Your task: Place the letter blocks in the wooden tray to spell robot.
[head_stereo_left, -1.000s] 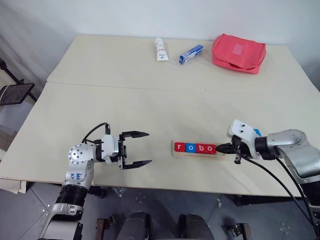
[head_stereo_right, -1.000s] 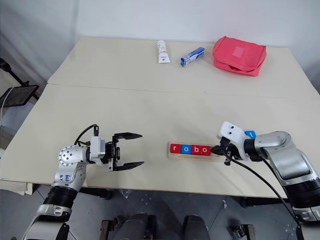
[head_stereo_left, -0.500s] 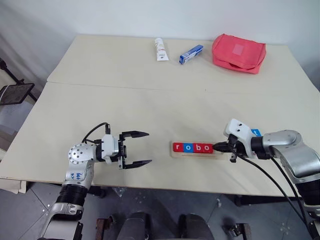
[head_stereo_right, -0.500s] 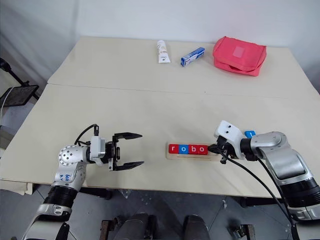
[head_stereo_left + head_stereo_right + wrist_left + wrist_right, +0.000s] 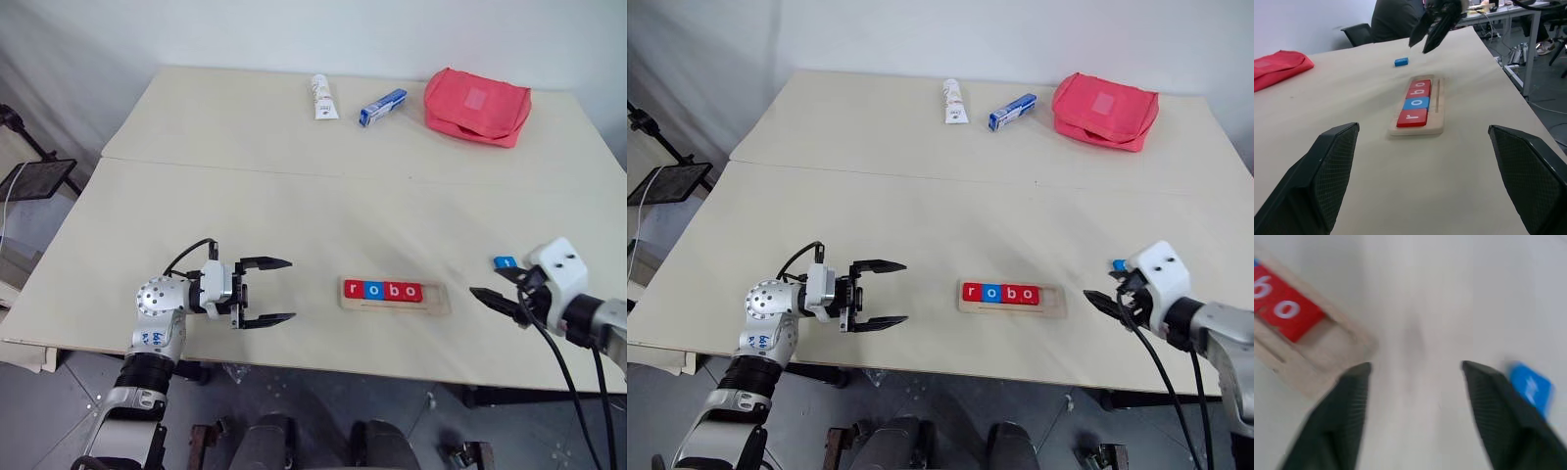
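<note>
1. The wooden tray (image 5: 394, 295), a pale grooved strip near the tabletop's front edge, holds four flat square letter blocks (image 5: 383, 291) reading r, o, b, o; its right end slot is bare (presumably for t).
2. The last blue block (image 5: 505, 262) lies just right of the tray.
3. The right gripper (image 5: 500, 291) hovers beside it, fingers spread, likely to pick it up.
4. The left gripper (image 5: 278, 291) waits left of the tray, fingers wide, holding nothing.

Even, bright light (right-wrist blur)
</note>
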Motion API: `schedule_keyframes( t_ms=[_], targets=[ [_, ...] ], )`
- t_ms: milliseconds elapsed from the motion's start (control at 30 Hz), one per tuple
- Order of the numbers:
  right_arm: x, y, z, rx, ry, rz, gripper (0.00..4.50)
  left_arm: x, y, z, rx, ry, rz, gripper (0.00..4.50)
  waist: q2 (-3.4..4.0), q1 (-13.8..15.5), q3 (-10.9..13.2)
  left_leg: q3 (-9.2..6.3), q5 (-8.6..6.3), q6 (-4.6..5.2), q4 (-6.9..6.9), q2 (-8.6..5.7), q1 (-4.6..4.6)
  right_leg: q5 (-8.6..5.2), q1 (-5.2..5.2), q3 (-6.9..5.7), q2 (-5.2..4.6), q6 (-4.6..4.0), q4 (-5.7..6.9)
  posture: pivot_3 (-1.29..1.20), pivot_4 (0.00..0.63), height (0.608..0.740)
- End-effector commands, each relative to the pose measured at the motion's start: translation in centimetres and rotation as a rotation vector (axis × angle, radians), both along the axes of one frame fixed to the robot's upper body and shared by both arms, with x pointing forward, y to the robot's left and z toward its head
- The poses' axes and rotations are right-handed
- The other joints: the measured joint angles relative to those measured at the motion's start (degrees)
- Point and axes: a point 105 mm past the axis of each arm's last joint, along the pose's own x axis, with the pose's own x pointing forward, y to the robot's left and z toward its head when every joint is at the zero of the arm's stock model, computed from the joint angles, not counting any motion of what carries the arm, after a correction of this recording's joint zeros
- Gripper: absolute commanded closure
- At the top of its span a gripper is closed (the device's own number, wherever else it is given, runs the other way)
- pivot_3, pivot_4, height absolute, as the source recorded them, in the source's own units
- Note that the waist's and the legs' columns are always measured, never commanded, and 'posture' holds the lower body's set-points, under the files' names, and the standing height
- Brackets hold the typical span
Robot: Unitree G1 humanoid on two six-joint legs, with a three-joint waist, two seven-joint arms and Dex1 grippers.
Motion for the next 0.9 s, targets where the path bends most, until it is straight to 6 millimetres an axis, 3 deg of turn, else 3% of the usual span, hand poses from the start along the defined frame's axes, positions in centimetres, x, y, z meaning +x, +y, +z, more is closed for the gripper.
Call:
schedule_keyframes(
  t_ms=[33,133,300,633,900],
  targets=[
    [-1.1,-1.7,1.1,0.008,-0.070,-0.119,0.20,0.2,-0.3,0.7,-0.015,-0.033,-0.022,0.00,0.00,-0.01,0.00,0.00,0.00,0.00,0.00,0.00,0.00,0.00,0.00,0.01,0.00,0.00,0.00,0.00,0.150,0.740],
    [-1.4,-2.5,0.4,0.048,-0.079,-0.201,0.05,0.2,-0.5,0.7,-0.013,-0.034,-0.037,0.00,0.00,-0.10,0.00,0.01,0.00,0.00,-0.01,0.00,0.03,0.00,0.02,0.04,0.02,0.00,0.01,0.00,0.150,0.740],
    [-0.5,-2.2,-0.4,0.114,-0.089,-0.251,0.05,0.3,-0.7,0.7,-0.015,-0.038,-0.050,0.00,0.01,-0.31,-0.01,0.06,0.01,-0.02,-0.02,0.06,0.06,0.00,-0.01,0.06,0.07,0.00,0.02,0.00,0.150,0.740],
    [3.9,-4.2,-1.8,0.237,-0.113,-0.342,0.05,-0.3,-0.8,0.7,-0.019,-0.041,-0.054,0.00,0.02,-0.34,-0.01,0.06,0.01,0.00,-0.02,0.01,0.08,0.00,0.00,0.10,0.05,0.00,0.05,0.00,0.150,0.740],
    [6.4,-5.3,-3.7,0.184,-0.060,-0.336,0.05,-0.5,-0.6,0.9,-0.021,-0.047,-0.031,0.00,0.01,-0.52,-0.01,0.06,0.02,0.01,-0.03,0.02,0.07,0.00,-0.02,0.07,0.04,0.00,0.06,0.00,0.150,0.740]
  ],
)
